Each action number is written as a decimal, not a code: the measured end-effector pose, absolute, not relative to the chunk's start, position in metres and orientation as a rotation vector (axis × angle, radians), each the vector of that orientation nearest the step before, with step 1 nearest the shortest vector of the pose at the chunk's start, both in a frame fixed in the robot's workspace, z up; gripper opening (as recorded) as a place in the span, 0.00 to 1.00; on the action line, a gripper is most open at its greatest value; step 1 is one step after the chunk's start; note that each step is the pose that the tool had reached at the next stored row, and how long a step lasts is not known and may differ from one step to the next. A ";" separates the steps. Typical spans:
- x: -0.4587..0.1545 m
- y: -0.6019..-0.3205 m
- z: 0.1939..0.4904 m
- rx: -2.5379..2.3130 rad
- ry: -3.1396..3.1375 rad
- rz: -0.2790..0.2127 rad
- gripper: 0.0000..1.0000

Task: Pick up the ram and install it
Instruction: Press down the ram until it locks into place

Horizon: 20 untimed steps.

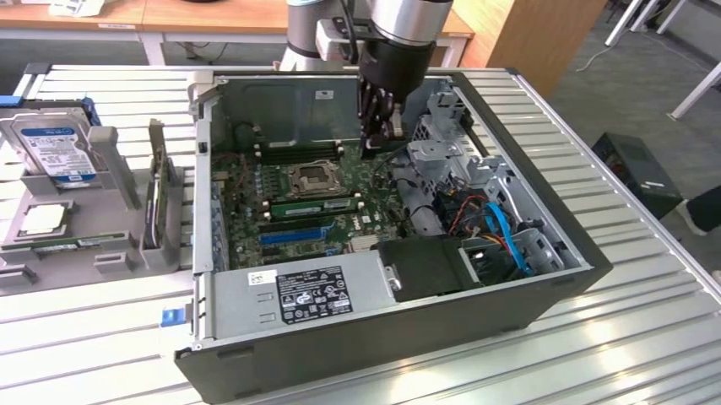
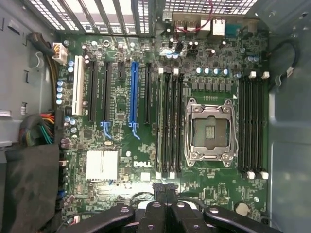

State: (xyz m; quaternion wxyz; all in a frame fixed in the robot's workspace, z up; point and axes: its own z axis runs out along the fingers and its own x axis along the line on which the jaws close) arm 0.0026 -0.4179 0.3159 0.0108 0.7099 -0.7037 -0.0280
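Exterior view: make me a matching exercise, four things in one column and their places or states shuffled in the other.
1 hard drive
2 power supply
3 processor socket
4 gripper

a middle of the motherboard
b shut, inside the case
c in the grey stand outside the case
d bears a black label

Pairs: 1-c, 2-d, 3-a, 4-b

Silver-grey cylindrical arm (image 1: 411, 18) above black gripper (image 1: 381, 135); pale box (image 1: 330, 40), dark cable (image 1: 356, 38) above gripper; silver screws (image 2: 154, 205) on linkages (image 2: 104, 221).
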 end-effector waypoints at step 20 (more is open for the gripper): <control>0.003 -0.418 0.285 2.215 -2.196 -0.087 0.10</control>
